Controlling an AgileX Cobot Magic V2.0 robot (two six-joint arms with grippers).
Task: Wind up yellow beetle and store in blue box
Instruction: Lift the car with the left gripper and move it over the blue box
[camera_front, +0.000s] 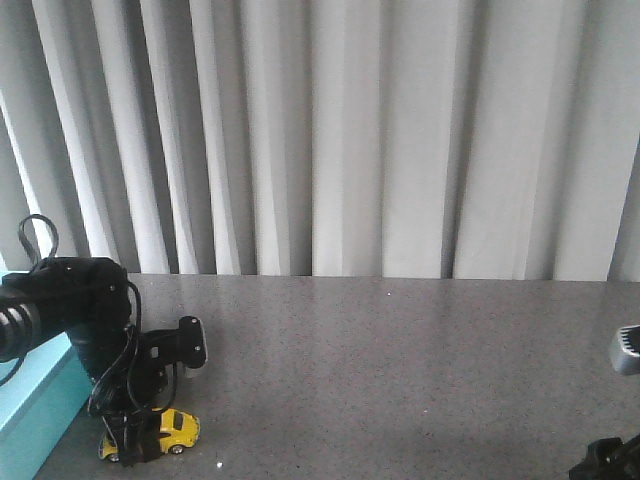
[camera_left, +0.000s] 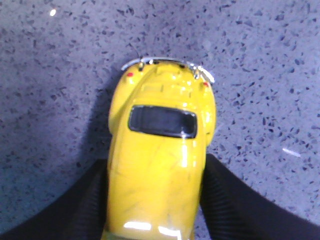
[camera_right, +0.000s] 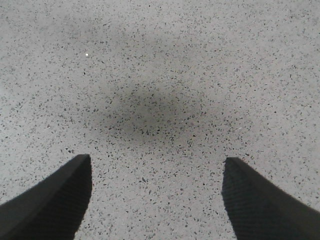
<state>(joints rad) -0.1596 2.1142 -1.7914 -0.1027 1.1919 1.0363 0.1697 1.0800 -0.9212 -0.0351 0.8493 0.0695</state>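
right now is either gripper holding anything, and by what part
The left gripper is closed on the yellow beetle, its fingers against the car's two sides, on the table. The right gripper is open and holds nothing.

no readable text, labels, brands or numbers anywhere, none on the yellow beetle (camera_left: 159, 165)

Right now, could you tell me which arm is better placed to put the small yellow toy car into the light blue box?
The left. Its hand already clasps the small yellow toy car on the grey speckled table, right beside the light blue box. The right hand hangs open over bare tabletop at the far side.
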